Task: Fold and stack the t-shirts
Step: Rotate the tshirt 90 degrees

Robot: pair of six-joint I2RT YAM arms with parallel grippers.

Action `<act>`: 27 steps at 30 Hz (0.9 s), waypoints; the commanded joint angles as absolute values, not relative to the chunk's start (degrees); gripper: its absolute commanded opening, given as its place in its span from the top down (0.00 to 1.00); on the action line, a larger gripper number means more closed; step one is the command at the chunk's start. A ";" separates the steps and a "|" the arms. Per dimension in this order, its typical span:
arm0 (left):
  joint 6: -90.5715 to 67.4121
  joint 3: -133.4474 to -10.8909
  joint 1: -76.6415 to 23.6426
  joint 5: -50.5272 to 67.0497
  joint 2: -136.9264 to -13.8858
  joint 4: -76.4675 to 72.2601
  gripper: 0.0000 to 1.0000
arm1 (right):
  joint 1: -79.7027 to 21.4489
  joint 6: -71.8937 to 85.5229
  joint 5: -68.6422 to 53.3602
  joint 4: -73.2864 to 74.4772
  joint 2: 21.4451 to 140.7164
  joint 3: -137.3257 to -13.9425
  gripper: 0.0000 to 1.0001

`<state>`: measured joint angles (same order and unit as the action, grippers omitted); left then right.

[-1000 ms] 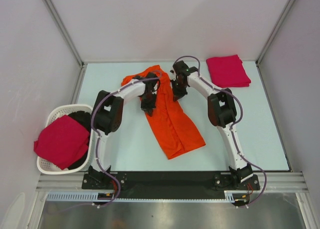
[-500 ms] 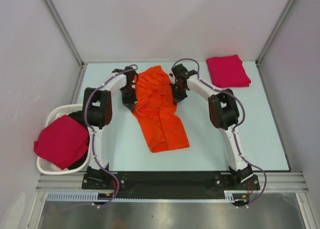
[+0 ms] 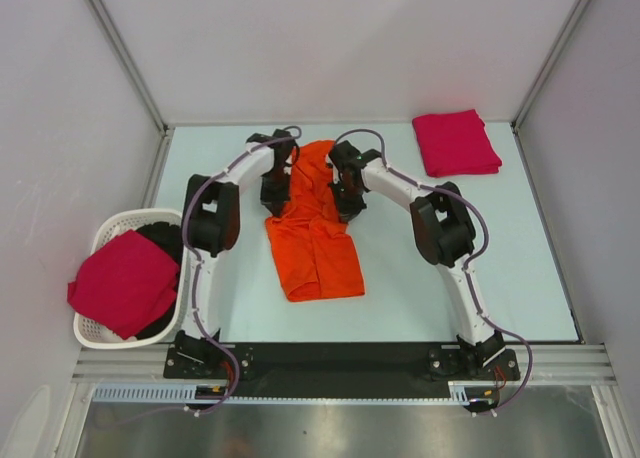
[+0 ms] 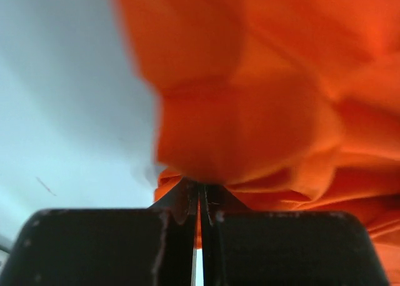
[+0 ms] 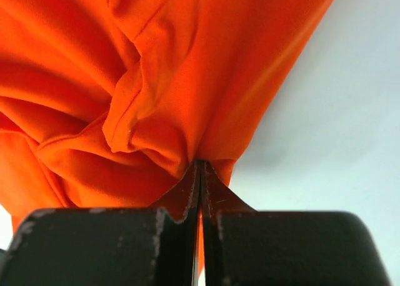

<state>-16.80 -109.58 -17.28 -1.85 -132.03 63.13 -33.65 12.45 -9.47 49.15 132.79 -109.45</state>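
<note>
The orange t-shirt (image 3: 312,243) lies bunched in the middle of the table (image 3: 500,268). Its far end is gathered between the two arms and its near end is spread flat toward the bases. The arms' wrists hide the shirt's upper corners in the top view, so the collar and sleeves cannot be made out.

The left gripper (image 3: 274,196) is closed on a pinch of orange cloth at the shirt's left edge. In the left wrist view the fingers (image 4: 181,202) meet on the fabric, though the cloth there is blurred. The right gripper (image 3: 343,204) is likewise clamped on a gathered fold at the right edge, and the right wrist view shows a stitched hem (image 5: 128,102) running into that fold.

A folded crimson-pink shirt (image 3: 457,143) sits at the far right corner, well apart from the arms. Another pink shirt (image 3: 125,283) drapes over the white basket (image 3: 108,230) off the left edge. It covers something dark underneath that is too hidden to identify.
</note>
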 commanded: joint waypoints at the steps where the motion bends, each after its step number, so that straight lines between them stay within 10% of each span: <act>1: -14.85 -110.31 -21.79 -0.88 -130.09 61.97 1.00 | -35.51 14.94 -8.53 57.91 134.39 -111.42 1.00; 4: -15.90 -110.47 -21.89 -1.84 -122.11 60.30 0.98 | -34.46 15.12 -7.13 58.01 131.14 -114.60 1.00; 8: -16.35 -113.73 -21.53 -4.39 -115.42 61.08 0.59 | -33.14 15.47 -5.71 57.83 127.98 -122.93 0.99; 10: -16.61 -111.46 -20.92 -6.23 -110.77 61.35 0.28 | -32.43 15.47 -5.19 57.31 124.83 -124.36 0.84; 12: -16.88 -108.82 -20.83 -6.15 -107.51 61.70 0.23 | -32.43 15.64 -5.27 55.99 122.01 -124.19 0.79; 15: -16.09 -100.48 -21.44 -3.17 -101.53 60.82 0.30 | -32.34 15.38 -5.19 55.45 117.87 -121.48 0.68; 17: -16.17 -91.96 -22.75 -2.81 -97.66 59.86 0.80 | -32.26 15.55 -5.80 56.33 115.59 -118.58 0.73; 18: -16.69 -88.71 -23.29 -2.64 -96.25 59.24 1.00 | -32.17 15.90 -6.15 56.77 114.45 -113.43 0.92; 27: -21.27 -59.16 -29.00 -0.53 -82.71 51.33 1.00 | -34.98 17.14 -12.30 49.05 102.05 -82.02 1.00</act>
<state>-18.31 -63.66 -28.29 -1.41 -88.68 55.31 -33.67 16.53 -9.19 51.16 104.16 -89.65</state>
